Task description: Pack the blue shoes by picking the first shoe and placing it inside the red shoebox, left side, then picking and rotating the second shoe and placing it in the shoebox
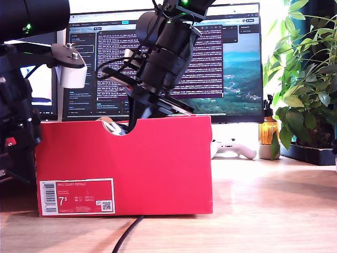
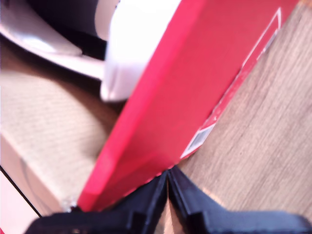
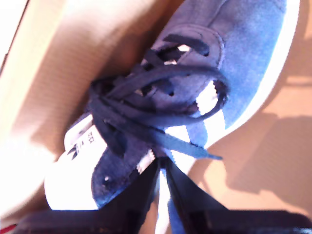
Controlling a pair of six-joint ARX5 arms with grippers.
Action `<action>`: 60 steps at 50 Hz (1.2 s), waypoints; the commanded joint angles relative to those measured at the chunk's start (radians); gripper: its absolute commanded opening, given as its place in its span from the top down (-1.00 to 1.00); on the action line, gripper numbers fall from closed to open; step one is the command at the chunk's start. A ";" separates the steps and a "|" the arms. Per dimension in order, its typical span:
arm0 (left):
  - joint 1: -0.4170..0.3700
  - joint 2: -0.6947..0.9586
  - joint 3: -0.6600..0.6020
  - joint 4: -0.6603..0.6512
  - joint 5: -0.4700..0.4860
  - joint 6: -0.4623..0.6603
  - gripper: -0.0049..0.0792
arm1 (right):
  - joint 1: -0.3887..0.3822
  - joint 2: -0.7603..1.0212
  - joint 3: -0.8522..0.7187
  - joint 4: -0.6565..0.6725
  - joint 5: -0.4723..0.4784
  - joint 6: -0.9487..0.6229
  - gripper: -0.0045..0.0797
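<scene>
Reaching down into the red shoebox [image 1: 126, 163] on the table [image 1: 274, 211], my second hand [image 3: 162, 168] is clamped on the side of a blue shoe [image 3: 204, 78] lying inside, while my first hand [image 2: 168, 187], fingers pressed together and empty, hovers over the box's front wall.

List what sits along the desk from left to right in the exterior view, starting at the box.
Bright red cardboard shoebox → white game controller → amber glass bottle → leafy green potted plant, all along the wooden desk.
</scene>
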 commanded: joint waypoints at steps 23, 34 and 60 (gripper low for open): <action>0.001 0.016 0.006 0.009 0.031 -0.005 0.92 | 0.042 0.064 -0.018 -0.085 0.116 0.052 0.87; 0.001 0.016 0.006 0.009 0.032 -0.005 0.92 | 0.030 0.064 -0.018 -0.267 0.150 0.084 0.18; 0.001 0.016 0.006 0.013 0.058 -0.005 0.92 | 0.033 0.045 0.085 -0.427 0.048 0.056 -0.11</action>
